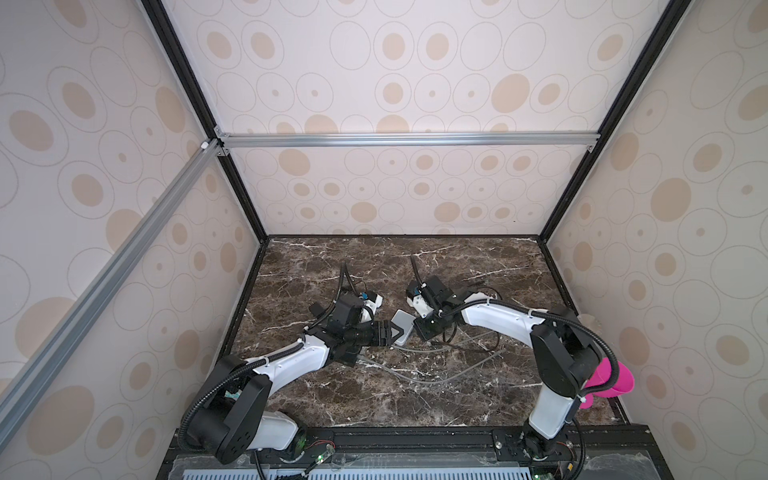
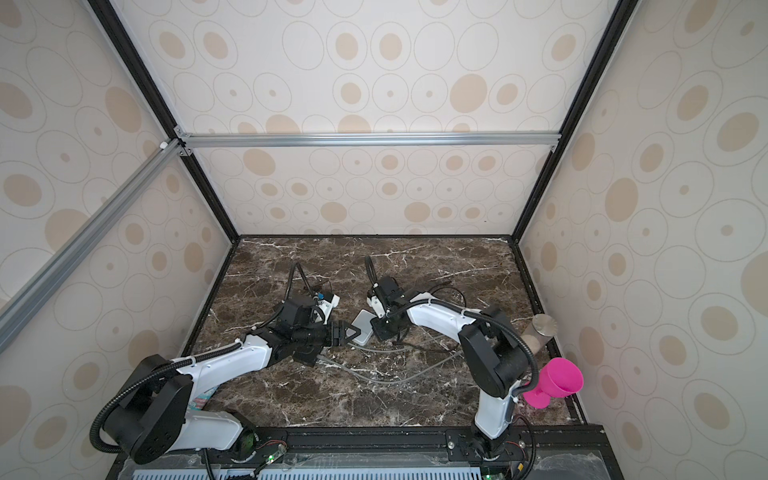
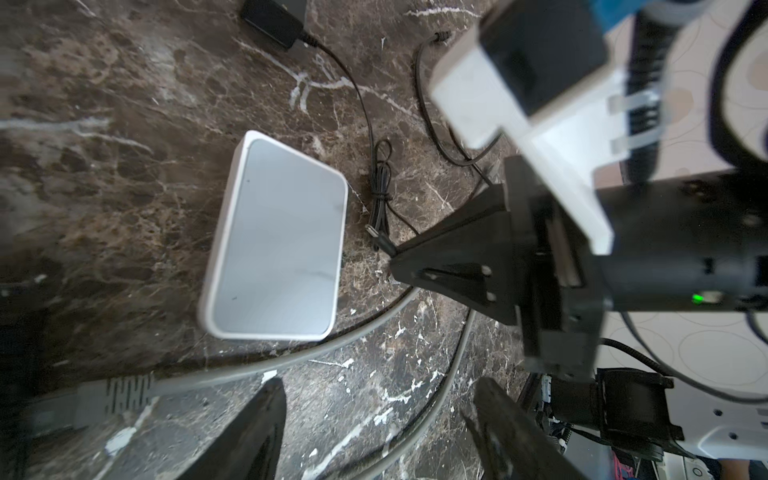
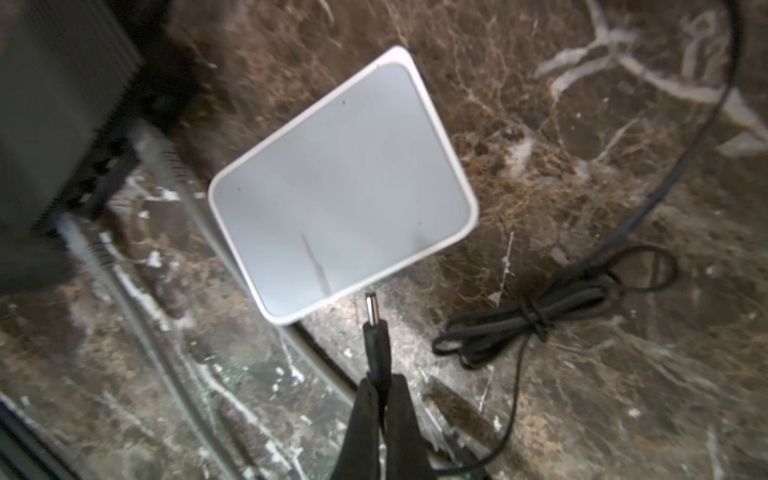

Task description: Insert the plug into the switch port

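Pinching the probably light, stiff barrel plug (image 4: 374,328) by its black sleeve, the right gripper (image 4: 379,384) is pointing it at the switch (image 4: 345,187) while the left gripper (image 3: 380,386) is hovering open, empty.

I count one white switch (image 4: 343,187), one black plug (image 4: 376,328), two gray cables (image 3: 291,358), one black adapter (image 3: 274,18), one pink cup (image 2: 559,380), one metal cylinder (image 2: 543,325), and two pincers on my rig: left pincer (image 3: 380,386), right pincer (image 4: 382,386).

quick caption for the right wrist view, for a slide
Right gripper shut on the black plug, its metal tip close to the white switch edge, above the marble table.
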`<state>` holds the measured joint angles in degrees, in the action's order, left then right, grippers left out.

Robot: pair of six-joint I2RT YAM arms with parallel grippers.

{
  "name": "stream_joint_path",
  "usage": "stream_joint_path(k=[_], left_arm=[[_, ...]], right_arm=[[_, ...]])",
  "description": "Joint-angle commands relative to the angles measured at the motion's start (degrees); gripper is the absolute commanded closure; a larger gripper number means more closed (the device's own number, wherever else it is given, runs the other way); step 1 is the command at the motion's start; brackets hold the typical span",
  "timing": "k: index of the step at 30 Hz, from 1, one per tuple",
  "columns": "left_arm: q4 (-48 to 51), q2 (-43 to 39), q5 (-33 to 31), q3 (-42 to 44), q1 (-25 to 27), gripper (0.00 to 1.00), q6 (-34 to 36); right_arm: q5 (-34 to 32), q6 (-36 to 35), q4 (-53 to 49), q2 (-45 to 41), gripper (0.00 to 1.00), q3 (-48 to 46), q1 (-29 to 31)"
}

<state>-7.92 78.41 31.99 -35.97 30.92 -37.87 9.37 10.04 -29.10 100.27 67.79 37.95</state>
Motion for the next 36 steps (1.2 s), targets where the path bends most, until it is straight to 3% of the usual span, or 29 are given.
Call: stream_joint_path(k=[1, 4, 5, 6, 13, 16, 21, 24, 30, 36], left_arm=[[2.09, 0.36, -1.04, -2.51, 0.00, 0.29, 2.24], [5.22, 2.35, -2.99, -3.86, 0.11, 0.25, 4.84], [7.17, 3.34, -4.33, -4.84, 0.24, 0.09, 6.70], [9.30, 4.41, -6.01, -6.08, 0.62, 0.02, 9.10], [21.59, 12.25, -22.87, -17.48, 4.60, 0.02, 24.67], [19.58, 13.26, -21.65, -18.43, 5.51, 0.06, 34.61], [15.47, 11.08, -17.31, -16.41, 6.09, 0.06, 52.77], [16.37, 12.06, -16.15, -17.28, 6.16, 0.04, 60.13], [26.80, 23.20, -17.61, -28.10, 6.07, 0.07, 60.38], [29.19, 29.50, -19.73, -32.32, 5.94, 0.09, 56.49]], right_arm=[[-2.22, 0.68, 0.99, -3.90, 1.00, -2.59, -4.58], [-4.16, -1.87, -0.55, -3.16, 1.00, -2.60, -5.69], [-4.65, -2.37, -0.29, -3.07, 1.00, -2.66, -5.65], [-4.85, -2.70, 0.44, -3.19, 1.00, -2.79, -5.68], [-4.74, -7.28, 1.62, -2.98, 1.00, -3.05, -6.02], [-2.62, -7.41, 4.19, -5.72, 1.00, -6.01, -7.36], [0.71, -6.45, 8.48, -11.78, 1.00, -11.72, -10.48], [1.13, -6.18, 10.39, -14.34, 1.00, -14.45, -11.31], [2.05, -6.82, 12.03, -16.37, 1.00, -17.35, -12.46], [2.58, -7.49, 12.87, -16.65, 1.00, -18.75, -13.07]])
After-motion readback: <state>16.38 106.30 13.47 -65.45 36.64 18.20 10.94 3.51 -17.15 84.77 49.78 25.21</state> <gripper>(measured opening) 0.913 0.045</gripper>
